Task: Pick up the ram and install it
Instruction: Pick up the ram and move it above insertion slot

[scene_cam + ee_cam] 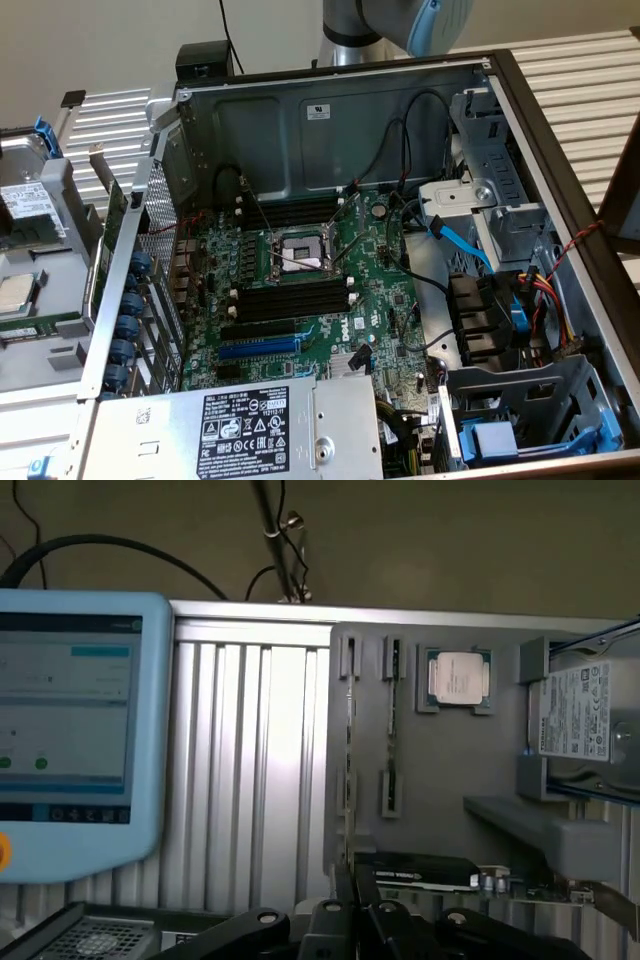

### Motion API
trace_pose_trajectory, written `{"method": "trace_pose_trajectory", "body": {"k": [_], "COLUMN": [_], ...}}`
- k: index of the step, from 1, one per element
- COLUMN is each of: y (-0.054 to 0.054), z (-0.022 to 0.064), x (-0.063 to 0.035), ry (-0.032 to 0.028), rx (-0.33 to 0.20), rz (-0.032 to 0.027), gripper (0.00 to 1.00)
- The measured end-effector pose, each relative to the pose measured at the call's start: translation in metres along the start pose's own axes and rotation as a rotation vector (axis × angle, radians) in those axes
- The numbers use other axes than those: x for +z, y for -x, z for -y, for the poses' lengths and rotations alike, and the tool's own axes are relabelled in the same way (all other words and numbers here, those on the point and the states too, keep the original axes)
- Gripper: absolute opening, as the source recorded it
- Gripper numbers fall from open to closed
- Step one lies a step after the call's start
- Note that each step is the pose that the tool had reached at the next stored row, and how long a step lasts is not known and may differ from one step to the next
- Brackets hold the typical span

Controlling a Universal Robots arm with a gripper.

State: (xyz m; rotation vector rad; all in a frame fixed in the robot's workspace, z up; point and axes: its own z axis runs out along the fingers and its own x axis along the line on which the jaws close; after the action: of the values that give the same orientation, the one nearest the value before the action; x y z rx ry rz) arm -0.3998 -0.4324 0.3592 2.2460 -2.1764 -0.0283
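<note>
You're at the carry step, gripper (358, 912) pinched narrow on what looks like the ram (348, 740) edge-on; seating calls for squaring it over a bare black slot (290, 300).

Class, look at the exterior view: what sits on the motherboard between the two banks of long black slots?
The CPU socket with its metal frame lies between the upper bank and the lower bank. The exterior view shows this.
</note>
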Motion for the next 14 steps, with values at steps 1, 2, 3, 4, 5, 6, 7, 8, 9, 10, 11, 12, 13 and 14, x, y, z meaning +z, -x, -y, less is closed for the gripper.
{"method": "trace_pose_trajectory", "body": {"k": [1,2,3,4,5,6,7,8,9,10,11,12,13,14], "y": [0.0,-0.001,-0.002,-0.002,-0.003,-0.004,-0.004,-0.005,-0.005,-0.006,-0.006,-0.006,-0.006,-0.006], "z": [0.0018,0.0039,0.0063,0.0086,0.0108,0.0127,0.0146,0.0166,0.0188,0.0213,0.0242,0.0273,0.0311,0.0351], "x": [-0.0048,-0.0091,-0.0141,-0.0184,-0.0226,-0.0259,-0.0289,-0.0315,-0.0334,-0.0348,-0.0358,-0.0362,-0.0364,-0.0365], "ry": [-0.0001,0.0001,0.0,0.0,0.0,-0.0001,-0.0002,0.0,-0.0001,-0.0001,0.0,0.0,0.0001,0.0], "rx": [0.0,0.0,0.0,-0.001,-0.001,-0.001,-0.002,-0.003,-0.003,-0.004,-0.004,-0.005,-0.005,-0.005], "rz": [0.0001,0.0001,0.0006,0.001,0.0012,0.0015,0.0018,0.0017,0.0019,0.0019,0.0018,0.0018,0.0018,0.0018], "gripper": [0.13,0.13,0.13,0.13,0.13,0.13,0.13,0.13,0.13,0.13,0.13,0.13,0.13,0.13]}}
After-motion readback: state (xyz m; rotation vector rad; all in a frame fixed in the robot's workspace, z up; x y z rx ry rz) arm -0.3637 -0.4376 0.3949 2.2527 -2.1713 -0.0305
